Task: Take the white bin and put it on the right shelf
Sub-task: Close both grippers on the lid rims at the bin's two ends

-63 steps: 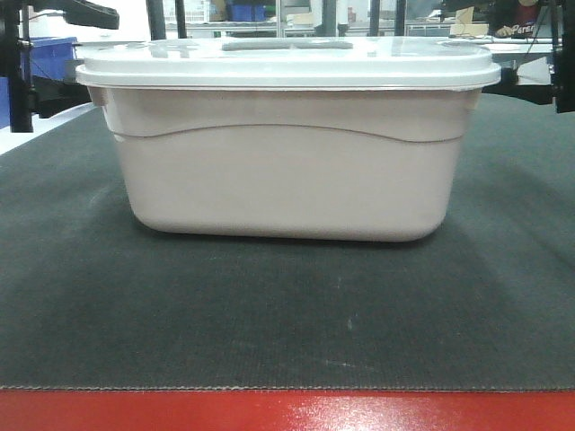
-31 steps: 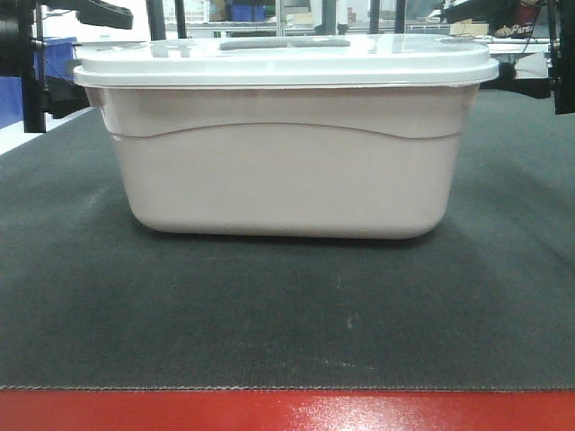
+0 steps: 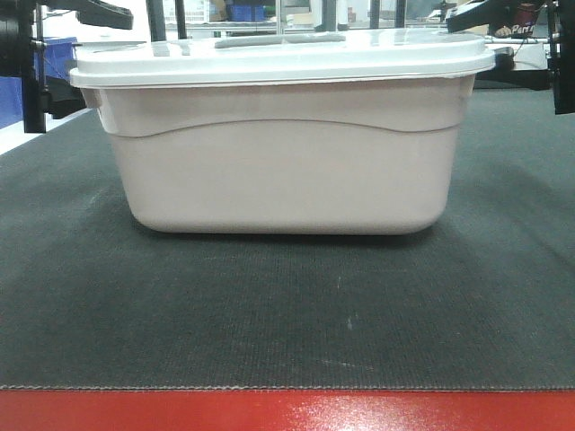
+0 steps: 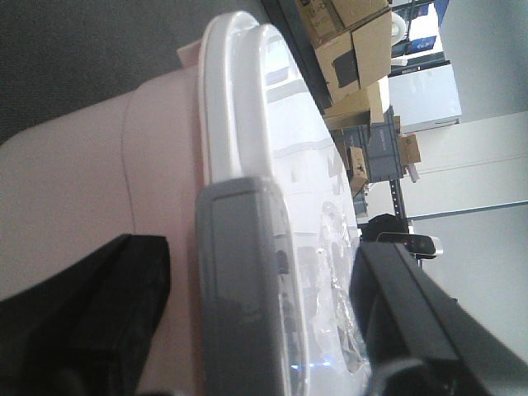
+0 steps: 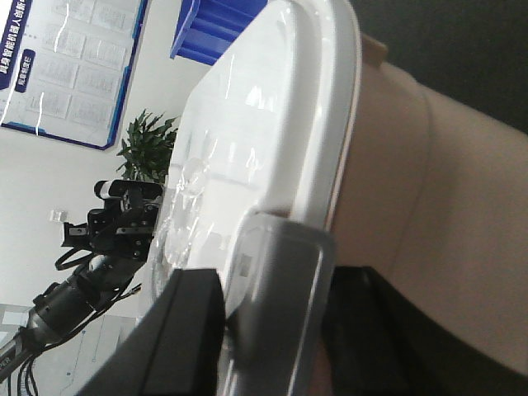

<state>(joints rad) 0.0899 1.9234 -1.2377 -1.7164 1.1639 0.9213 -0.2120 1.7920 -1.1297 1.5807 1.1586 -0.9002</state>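
Observation:
The white bin (image 3: 283, 175), off-white with a white lid (image 3: 283, 58), stands in the middle of the dark mat (image 3: 287, 305), its right end slightly higher. My left gripper (image 4: 260, 285) clamps the bin's left end. One finger (image 4: 107, 322) lies under the rim against the wall and the other (image 4: 412, 322) over the lid, with the grey latch (image 4: 239, 272) between them. My right gripper (image 5: 276, 285) is shut on the grey latch (image 5: 276, 297) at the right end. The right shelf is out of view.
A red table edge (image 3: 287, 411) runs along the front of the mat. Blue crates (image 3: 54, 58) stand behind at the left. Black arm parts flank the bin at the left (image 3: 34, 81) and right (image 3: 561, 72). Cardboard boxes (image 4: 355, 49) are stacked beyond.
The bin has risen a little off the mat, its right end more than its left, so the lid now tilts. My right arm moved up with it.

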